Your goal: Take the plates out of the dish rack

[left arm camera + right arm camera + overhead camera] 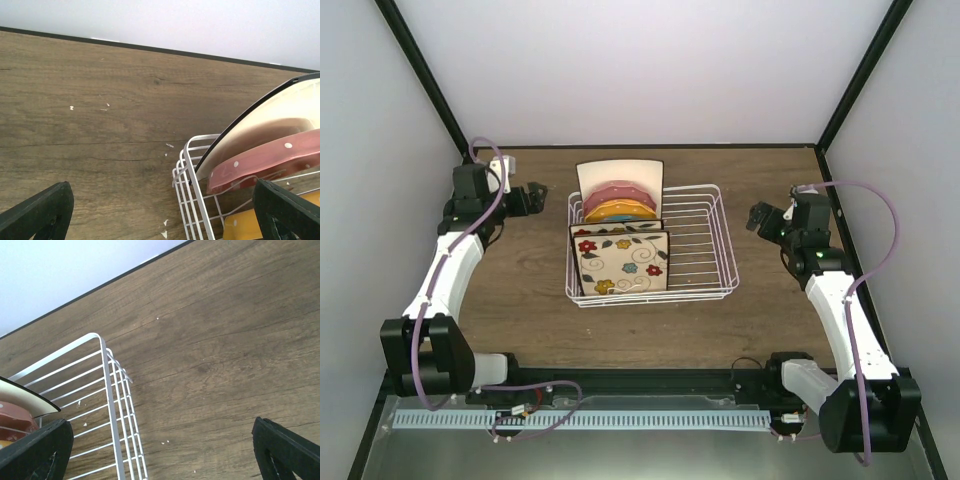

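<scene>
One dish rack (698, 186) is counted. Six plates are made out in it: one plain cream square (620, 172), one pink round (617, 190), one orange round (620, 210), one blue, one rear floral square (615, 229), one front floral square (620, 263). Two grippers are counted: left gripper (534, 194), right gripper (758, 216).

Nothing legible in any of the three views, no word, label, brand mark or number. The only markings are decoration: the front square cream ceramic plate (620, 264) carries painted flowers, leaves and swirls, and the round pink scalloped plate (260, 162) has small white dots.
</scene>
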Robot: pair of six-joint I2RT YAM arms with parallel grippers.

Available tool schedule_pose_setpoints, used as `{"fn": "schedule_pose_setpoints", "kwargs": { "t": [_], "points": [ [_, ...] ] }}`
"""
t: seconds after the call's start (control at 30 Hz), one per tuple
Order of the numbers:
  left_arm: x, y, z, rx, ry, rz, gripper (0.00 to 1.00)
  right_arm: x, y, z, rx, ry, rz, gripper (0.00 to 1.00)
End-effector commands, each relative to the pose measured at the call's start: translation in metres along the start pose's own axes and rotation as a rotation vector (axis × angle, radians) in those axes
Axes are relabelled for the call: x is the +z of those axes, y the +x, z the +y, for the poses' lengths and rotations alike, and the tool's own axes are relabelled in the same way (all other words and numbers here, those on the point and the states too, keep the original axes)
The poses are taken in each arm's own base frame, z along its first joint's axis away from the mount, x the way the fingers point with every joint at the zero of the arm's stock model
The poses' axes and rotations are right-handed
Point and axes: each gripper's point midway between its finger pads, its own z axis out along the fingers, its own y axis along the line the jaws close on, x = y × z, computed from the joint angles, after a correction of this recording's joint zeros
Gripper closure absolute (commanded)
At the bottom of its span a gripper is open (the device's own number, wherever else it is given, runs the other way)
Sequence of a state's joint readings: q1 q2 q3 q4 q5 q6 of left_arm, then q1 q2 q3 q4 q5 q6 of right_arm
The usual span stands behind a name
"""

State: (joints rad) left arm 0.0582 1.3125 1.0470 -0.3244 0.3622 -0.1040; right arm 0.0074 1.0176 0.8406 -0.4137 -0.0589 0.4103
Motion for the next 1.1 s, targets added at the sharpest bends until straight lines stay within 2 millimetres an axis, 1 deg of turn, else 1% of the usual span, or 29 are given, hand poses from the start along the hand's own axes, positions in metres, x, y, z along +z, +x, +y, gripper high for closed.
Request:
{"fn": "schedule_pose_setpoints", "kwargs": {
  "t": [0.0,0.1,0.2,0.3,0.37,0.43,0.5,0.57,0.63,0.73,0.8,0.87,0.93,1.07],
  "points": [
    [-0.004,-0.015,-0.004,0.006,0.014,-0.032,0.0,-0.009,-0.01,-0.001,-0.008,0.008,-0.026,0.0],
    [-0.006,-0.016,-0.004,0.012,0.012,-0.035,0.0,-0.012,-0.012,0.006,-0.104,-0.03,-0.026,0.0],
    [-0.009,-0.02,-0.005,0.023,0.01,-0.043,0.0,-0.016,-0.017,0.014,-0.161,-0.06,-0.033,0.0],
    [-0.014,-0.029,-0.008,0.044,0.008,-0.062,0.0,-0.024,-0.025,0.031,-0.21,-0.143,-0.051,0.0],
    [-0.018,-0.037,-0.013,0.064,0.023,-0.075,0.0,-0.031,-0.03,0.047,-0.249,-0.222,-0.067,0.0],
    [-0.023,-0.045,-0.025,0.094,0.079,-0.086,0.0,-0.037,-0.035,0.062,-0.282,-0.294,-0.077,0.0],
    [-0.032,-0.052,-0.047,0.138,0.173,-0.089,0.02,-0.04,-0.041,0.073,-0.3,-0.342,-0.081,0.0],
    [-0.042,-0.053,-0.072,0.198,0.263,-0.071,0.07,-0.039,-0.043,0.078,-0.305,-0.368,-0.072,0.0],
    [-0.052,-0.045,-0.096,0.275,0.339,-0.04,0.1,-0.038,-0.044,0.082,-0.308,-0.386,-0.071,0.0],
    [-0.071,-0.018,-0.127,0.401,0.44,0.031,0.12,-0.036,-0.045,0.085,-0.314,-0.402,-0.075,0.0],
    [-0.085,0.001,-0.143,0.504,0.504,0.059,0.19,-0.036,-0.045,0.086,-0.321,-0.41,-0.077,0.0],
    [-0.098,0.017,-0.154,0.594,0.549,0.077,0.3,-0.034,-0.045,0.086,-0.324,-0.413,-0.075,0.0],
    [-0.108,0.029,-0.161,0.673,0.591,0.094,0.37,-0.032,-0.044,0.087,-0.326,-0.416,-0.07,0.0],
    [-0.119,0.051,-0.17,0.804,0.665,0.145,0.41,-0.03,-0.044,0.087,-0.323,-0.421,-0.067,0.0]
  ]
}}
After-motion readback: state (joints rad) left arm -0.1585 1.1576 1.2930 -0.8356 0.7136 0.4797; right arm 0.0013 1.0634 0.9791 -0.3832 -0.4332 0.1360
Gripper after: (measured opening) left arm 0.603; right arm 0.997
